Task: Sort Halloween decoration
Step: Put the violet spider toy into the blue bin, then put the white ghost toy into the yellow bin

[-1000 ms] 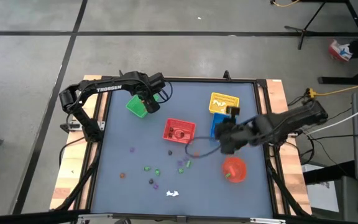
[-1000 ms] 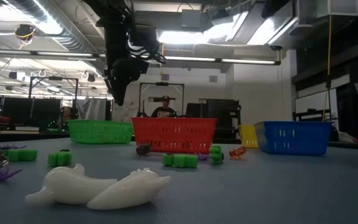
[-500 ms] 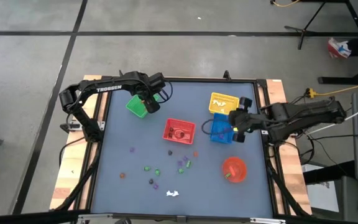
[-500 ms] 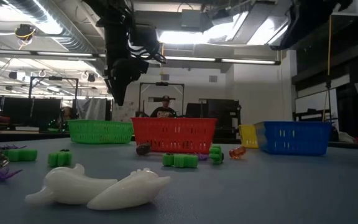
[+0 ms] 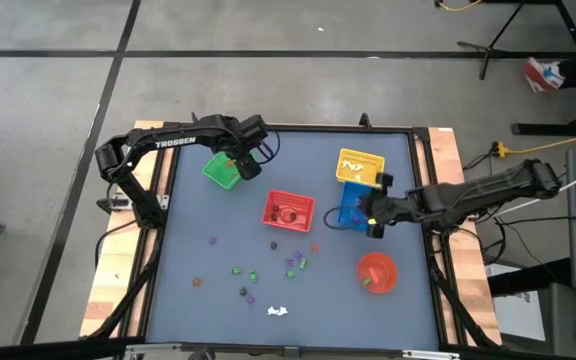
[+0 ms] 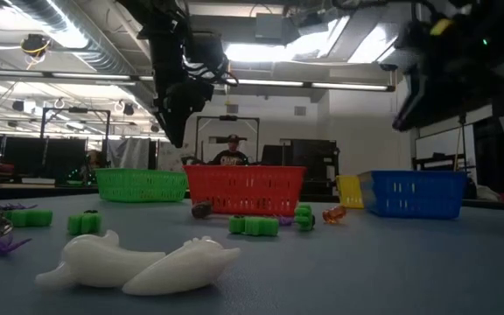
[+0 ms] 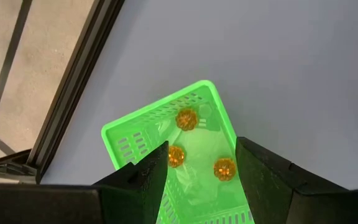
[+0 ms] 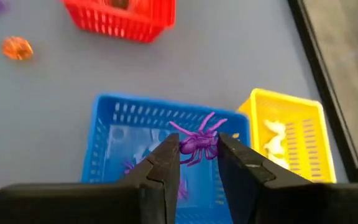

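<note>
Purple plastic spider (image 8: 196,142) pinched in the right gripper (image 8: 197,155) above the square blue mesh basket (image 8: 114,134).

Only the right wrist view shows that grip; from above, the right gripper (image 5: 372,213) sits over the blue basket (image 5: 351,212). Loose trinkets (image 5: 251,275) lie scattered on the grey table (image 5: 198,215). Farther off, the left gripper (image 7: 196,165) hangs spread and empty over the green mesh basket (image 7: 129,140), where its wrist view alone reveals three orange pumpkins (image 7: 186,119).

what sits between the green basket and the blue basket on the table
In the high view, the red basket lies between the green basket and the blue basket; the rest of that stretch is bare tabletop.
</note>
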Action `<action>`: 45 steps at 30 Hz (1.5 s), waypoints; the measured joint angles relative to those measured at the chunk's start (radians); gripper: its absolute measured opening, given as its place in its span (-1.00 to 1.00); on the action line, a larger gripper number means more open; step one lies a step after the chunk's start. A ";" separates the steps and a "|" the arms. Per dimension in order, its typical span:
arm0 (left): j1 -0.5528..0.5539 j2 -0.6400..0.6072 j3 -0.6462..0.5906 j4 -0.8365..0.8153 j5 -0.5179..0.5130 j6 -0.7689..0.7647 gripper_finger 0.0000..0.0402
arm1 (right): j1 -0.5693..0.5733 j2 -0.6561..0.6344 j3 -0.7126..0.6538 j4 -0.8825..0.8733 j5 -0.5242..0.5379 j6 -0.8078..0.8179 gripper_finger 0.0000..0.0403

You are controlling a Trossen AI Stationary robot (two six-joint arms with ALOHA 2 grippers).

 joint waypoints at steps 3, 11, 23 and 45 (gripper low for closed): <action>0.000 0.000 0.000 0.005 0.000 0.000 -0.15 | 0.000 0.000 -0.039 0.000 0.002 0.003 -0.50; -0.004 0.000 0.000 0.015 0.000 0.000 -0.15 | 0.000 0.000 -0.059 0.007 0.002 0.004 -0.50; -0.052 0.000 0.000 0.057 -0.006 0.034 -0.15 | 0.000 0.000 -0.059 0.020 0.021 0.004 -0.47; -0.352 0.000 0.103 0.052 0.055 -0.052 -0.15 | 0.000 0.000 -0.059 0.109 0.020 0.003 0.10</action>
